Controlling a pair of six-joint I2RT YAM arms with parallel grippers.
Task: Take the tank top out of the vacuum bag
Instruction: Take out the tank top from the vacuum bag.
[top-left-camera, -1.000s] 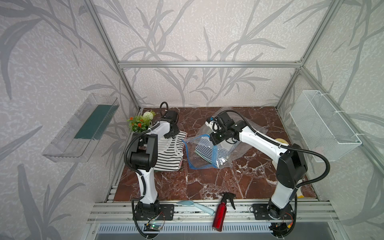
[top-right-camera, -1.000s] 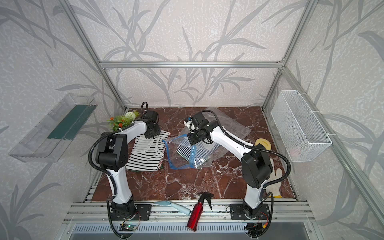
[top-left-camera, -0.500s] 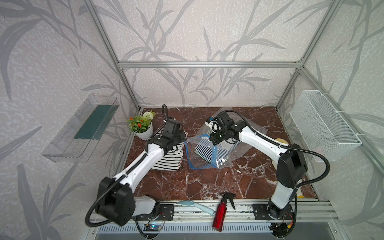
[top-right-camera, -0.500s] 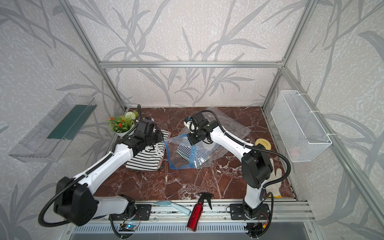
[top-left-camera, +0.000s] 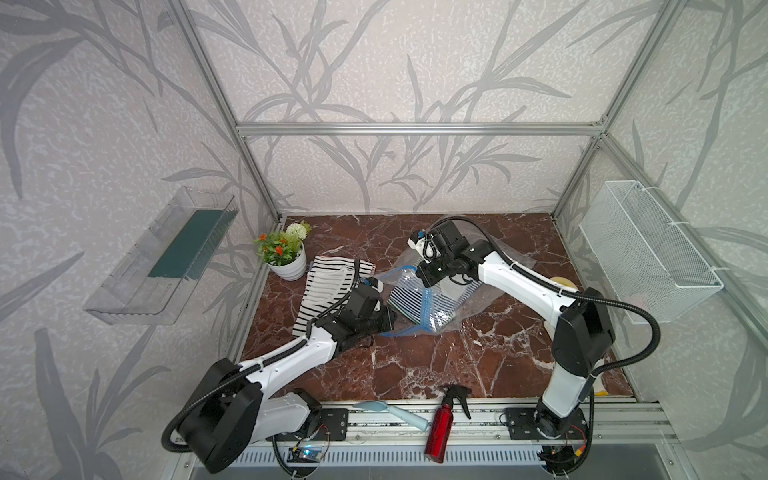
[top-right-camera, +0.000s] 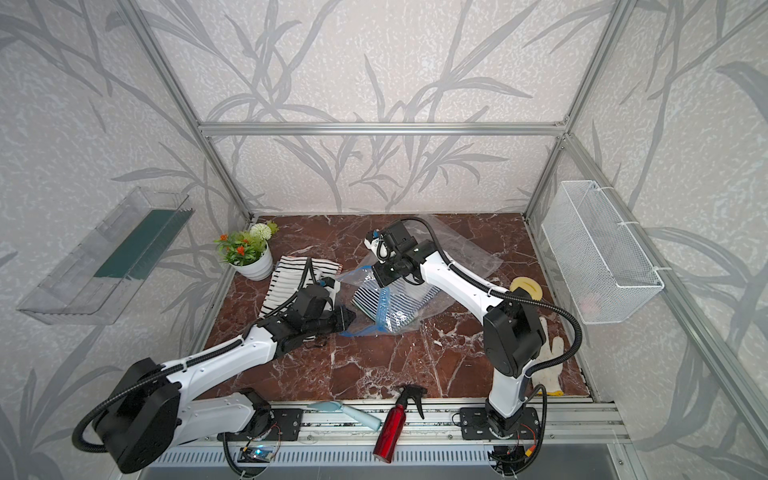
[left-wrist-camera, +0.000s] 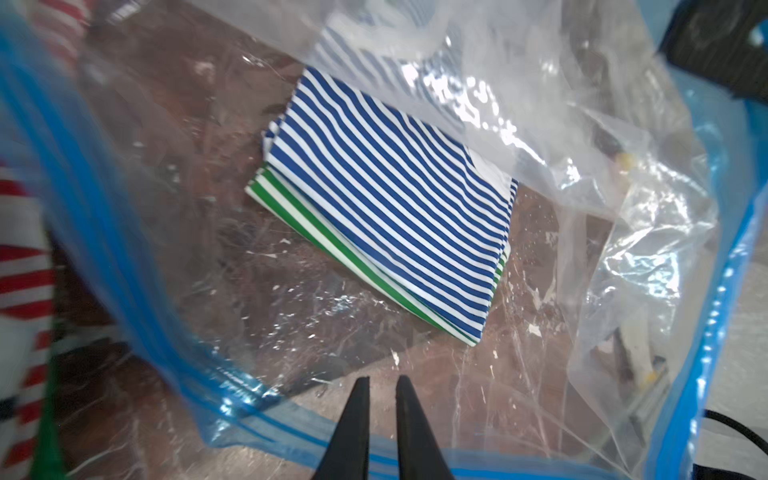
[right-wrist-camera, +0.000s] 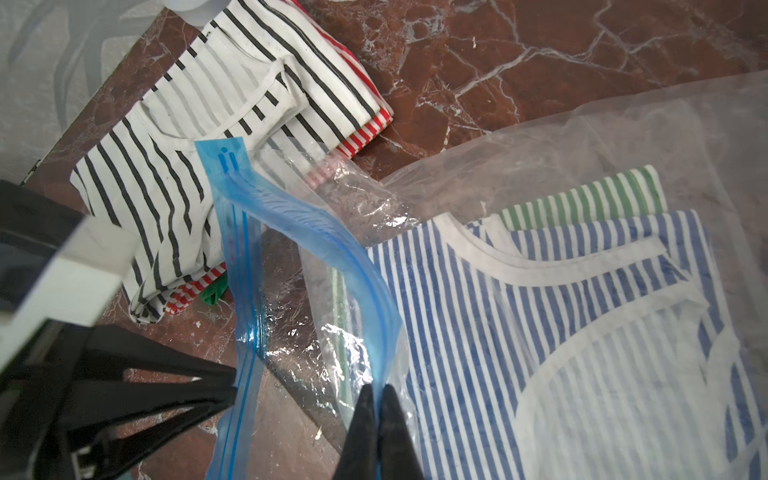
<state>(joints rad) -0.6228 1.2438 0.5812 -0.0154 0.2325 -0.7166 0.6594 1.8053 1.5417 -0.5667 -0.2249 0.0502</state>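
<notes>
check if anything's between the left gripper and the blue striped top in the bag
Only the vacuum bag itself: its blue zip strip crosses at the left gripper. Past it the mouth gapes, held by the right gripper; the tank top lies half bare.

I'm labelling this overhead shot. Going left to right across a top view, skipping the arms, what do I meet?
Clear wall shelf → potted flowers → black-striped top → vacuum bag → wire basket.

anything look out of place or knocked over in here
A red metal spray bottle with a black trigger lies on its side across the aluminium front rail, only its trigger end reaching the brown marble tabletop.
</notes>
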